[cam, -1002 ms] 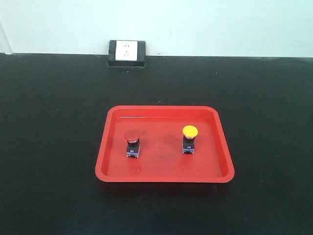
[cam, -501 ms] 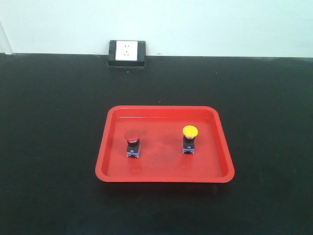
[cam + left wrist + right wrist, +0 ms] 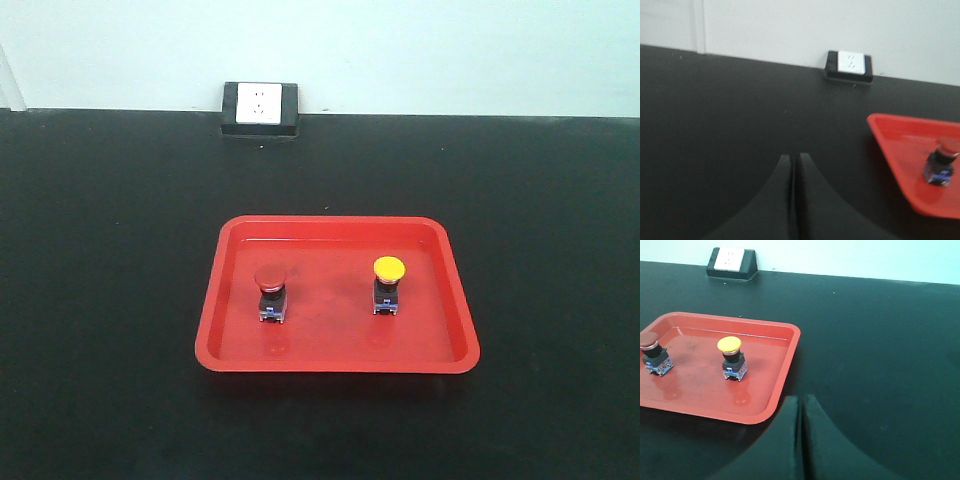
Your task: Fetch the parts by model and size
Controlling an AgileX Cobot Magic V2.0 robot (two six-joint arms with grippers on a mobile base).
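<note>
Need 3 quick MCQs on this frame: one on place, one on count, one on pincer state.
1. Where does the yellow-capped push-button switch stand?
A. on the black table
B. in the red plastic tray, on the side nearer the right arm
C. by the wall socket

2. How many switches are in the tray?
A. one
B. two
C. three

3. The left pincer is:
A. shut, empty
B. open
C. holding a switch

B: it stands in the tray, beside the red-capped push-button switch.
B: one yellow, one red.
A: fingers meet, nothing between.
</note>
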